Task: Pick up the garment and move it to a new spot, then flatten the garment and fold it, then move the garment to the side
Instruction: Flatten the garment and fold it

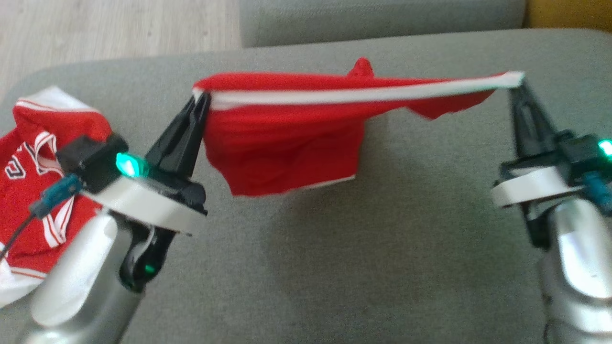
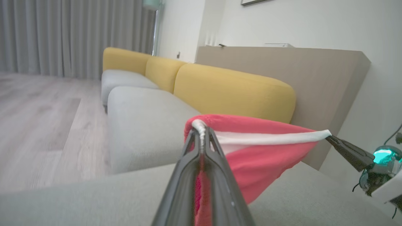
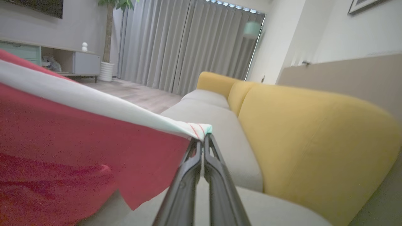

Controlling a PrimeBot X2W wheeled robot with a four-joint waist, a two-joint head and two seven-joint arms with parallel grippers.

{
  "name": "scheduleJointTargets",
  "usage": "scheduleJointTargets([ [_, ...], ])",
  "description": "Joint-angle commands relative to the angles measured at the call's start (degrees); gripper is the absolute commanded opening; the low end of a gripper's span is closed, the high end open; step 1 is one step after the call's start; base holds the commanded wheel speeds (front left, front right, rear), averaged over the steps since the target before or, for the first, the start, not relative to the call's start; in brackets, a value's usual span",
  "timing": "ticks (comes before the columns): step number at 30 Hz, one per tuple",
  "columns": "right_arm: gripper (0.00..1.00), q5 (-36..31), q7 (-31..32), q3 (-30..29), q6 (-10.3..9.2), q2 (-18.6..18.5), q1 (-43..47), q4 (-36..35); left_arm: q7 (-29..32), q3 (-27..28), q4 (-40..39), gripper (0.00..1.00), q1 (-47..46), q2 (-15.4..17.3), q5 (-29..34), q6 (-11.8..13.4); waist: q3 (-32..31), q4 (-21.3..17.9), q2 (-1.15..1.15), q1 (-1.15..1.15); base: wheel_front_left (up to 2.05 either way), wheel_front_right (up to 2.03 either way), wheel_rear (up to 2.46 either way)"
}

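The garment (image 1: 287, 153) hangs stretched taut above the grey sofa (image 1: 334, 267). The left fingers (image 1: 184, 138) clench its nine o'clock end and the right fingers (image 1: 530, 119) its three o'clock end. Another jersey (image 1: 33, 143) lies at nine o'clock.

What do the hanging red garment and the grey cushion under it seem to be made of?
The red garment: thin, soft knit, matte, probably synthetic jersey; it sags and creases freely below its white band. The cushion: grey upholstery fabric, matte; faint texture, no shine, weave too blurred to tell.
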Motion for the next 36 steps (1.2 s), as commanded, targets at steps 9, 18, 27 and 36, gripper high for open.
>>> scheduleJointTargets([
  [9,0.00,0.32,-0.21,-1.95,-0.04,-6.77,-10.80,-8.26,2.48,-0.39,-6.16,0.00,-16.65,5.77,4.45,-0.30,-2.15,-2.78,0.00,0.01,0.00,0.00,0.00],
  [18,0.00,0.74,-0.21,-1.27,-0.04,-11.27,-26.97,-0.32,-0.22,-7.33,2.64,0.00,-36.56,4.47,7.77,-0.33,7.24,-4.54,0.00,0.01,0.00,0.00,0.00],
  [27,0.00,-0.53,-0.21,-3.51,-0.04,-12.92,-39.02,0.25,-12.94,-8.06,20.93,0.00,-53.21,-2.04,15.22,-0.19,15.05,-6.21,0.00,0.01,0.00,0.00,0.00],
  [36,0.00,-0.36,-0.21,-5.64,-0.04,-9.88,-23.39,-5.57,-14.34,-13.86,19.48,0.00,-40.01,-3.38,18.29,-0.32,16.94,-6.85,0.00,0.01,0.00,0.00,0.00],
])
